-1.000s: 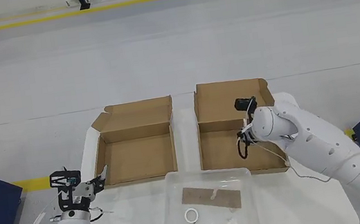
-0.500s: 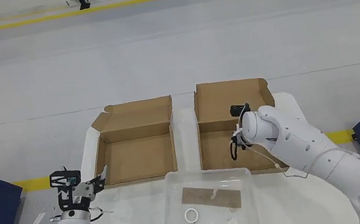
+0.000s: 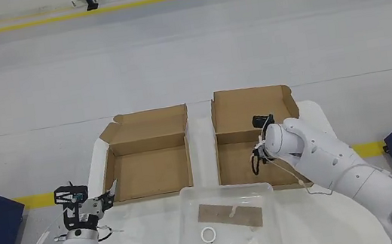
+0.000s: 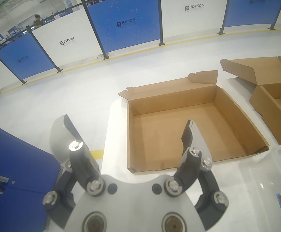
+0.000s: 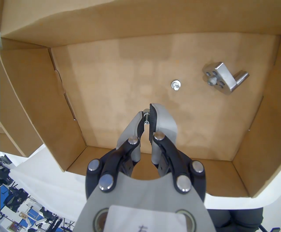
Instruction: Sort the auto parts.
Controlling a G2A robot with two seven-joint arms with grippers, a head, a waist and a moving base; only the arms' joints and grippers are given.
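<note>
One tiny silver screw is the thing to watch here. It's pinched right at the fingertips of the right gripper, whose jaws are clamped down nearly all the way, with only the screw's width left between them. The claw hangs over the floor of the right cardboard box, roughly mid-floor, and honestly I can't tell if the screw touches the cardboard.

Two more parts lie on that same box floor, past the fingertips: a little round flanged piece and, a bit further toward the side wall, an L-shaped metal bracket with holes in its face. They sit apart from each other, and the claw touches neither.

Moving out, the left cardboard box sits just beside the right one, flap folded back. In front of both, nearer the robot, is a clear plastic tray with a cardboard strip and a white ring in it, all on the white table.

Over by the left box's near outer corner, the left gripper has its jaws spread wide, gripping nothing and pointing toward that box.
</note>
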